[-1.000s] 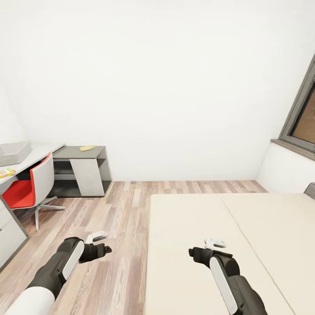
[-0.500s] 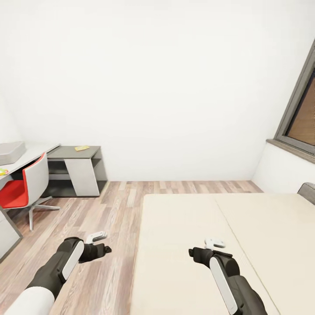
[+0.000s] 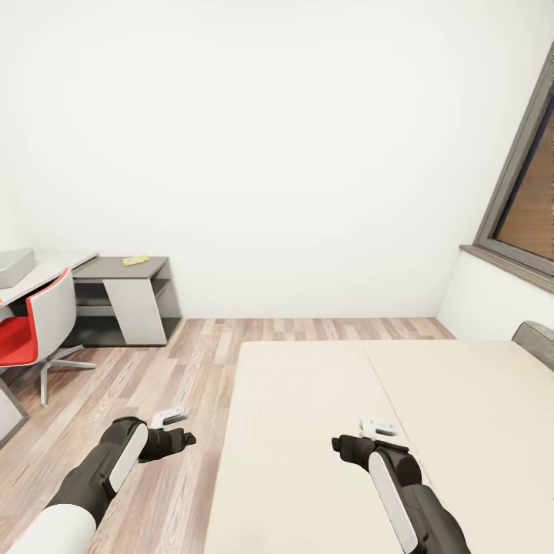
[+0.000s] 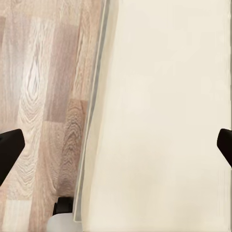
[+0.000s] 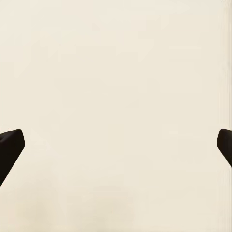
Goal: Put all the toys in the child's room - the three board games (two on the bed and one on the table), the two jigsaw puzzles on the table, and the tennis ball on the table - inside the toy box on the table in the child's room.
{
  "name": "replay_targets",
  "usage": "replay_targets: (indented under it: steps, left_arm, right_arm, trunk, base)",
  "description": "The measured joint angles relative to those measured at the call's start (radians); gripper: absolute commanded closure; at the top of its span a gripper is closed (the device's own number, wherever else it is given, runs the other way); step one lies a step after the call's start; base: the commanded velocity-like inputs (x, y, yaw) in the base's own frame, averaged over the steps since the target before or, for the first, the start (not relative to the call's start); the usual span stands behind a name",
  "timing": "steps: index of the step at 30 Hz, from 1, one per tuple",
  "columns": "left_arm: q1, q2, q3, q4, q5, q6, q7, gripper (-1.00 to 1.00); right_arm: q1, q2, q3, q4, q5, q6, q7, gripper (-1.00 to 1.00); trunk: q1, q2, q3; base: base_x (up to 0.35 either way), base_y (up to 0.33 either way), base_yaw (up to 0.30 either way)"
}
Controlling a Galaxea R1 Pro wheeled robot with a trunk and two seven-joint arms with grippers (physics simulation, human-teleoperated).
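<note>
left pincer [image 3: 171, 417] spread wide, empty, above floor | right pincer [image 3: 377, 427] spread wide, empty, over bed [image 3: 431, 431] | toy box [image 3: 14, 265] on worktop [image 3: 46, 269]

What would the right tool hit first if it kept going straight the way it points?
Most likely the bed: the right tool, open and empty, looks straight onto its bare cream top, with nothing between. How far off is unclear.

- toy box [image 3: 14, 266] cut off by left edge of head view
- table [image 3: 46, 268] and red chair [image 3: 31, 327] also clipped there
- small yellow item [image 3: 135, 260] on dark shelf [image 3: 115, 269], too small to identify
- bed [image 3: 431, 431] runs off right and bottom edges
</note>
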Motion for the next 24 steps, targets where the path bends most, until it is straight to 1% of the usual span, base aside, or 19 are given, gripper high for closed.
replay_targets:
  steps: [24]
  left_arm:
    - [0.0,0.0,0.0,0.0,0.0,0.0,0.0,-1.0]
  right_arm:
    - [0.0,0.0,0.0,-0.002,0.0,0.0,0.0,-1.0]
  trunk:
    - [0.0,0.0,0.0]
  base:
    - [0.0,-0.22,0.0]
